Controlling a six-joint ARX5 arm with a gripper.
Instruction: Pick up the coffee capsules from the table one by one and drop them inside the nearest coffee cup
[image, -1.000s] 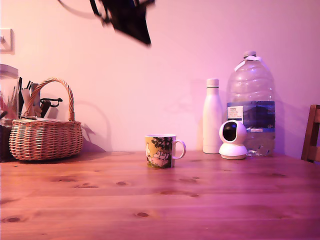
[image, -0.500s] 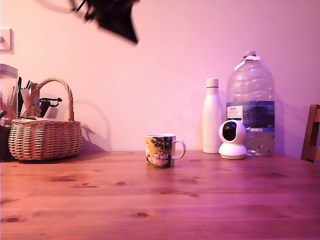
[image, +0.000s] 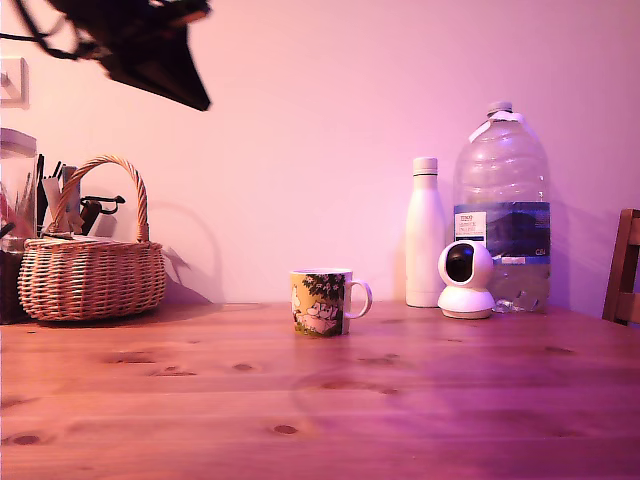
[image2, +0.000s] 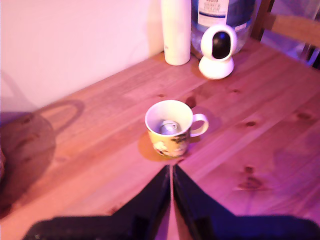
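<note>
The coffee cup (image: 322, 302) stands upright on the table (image: 420, 400), handle toward the exterior view's right. High above it and well to the exterior view's left hangs my gripper (image: 200, 98), a dark shape near the frame's top. In the wrist view the cup (image2: 170, 146) lies beyond my gripper (image2: 171, 171), whose fingers are pressed together with nothing between them. A silvery coffee capsule (image2: 169, 127) rests inside the cup. I see no capsule lying on the table (image2: 100, 165) in either view.
A wicker basket (image: 92, 270) and a jar (image: 15, 200) stand at the back on the exterior view's left. A white bottle (image: 425, 235), a big water bottle (image: 500, 205) and a small white camera (image: 466, 280) stand at the back right. A chair (image: 625, 270) is at the right edge.
My gripper has swung steadily toward the exterior view's left along the top of the frame, staying high above the table. The cup and the other objects have not moved.
</note>
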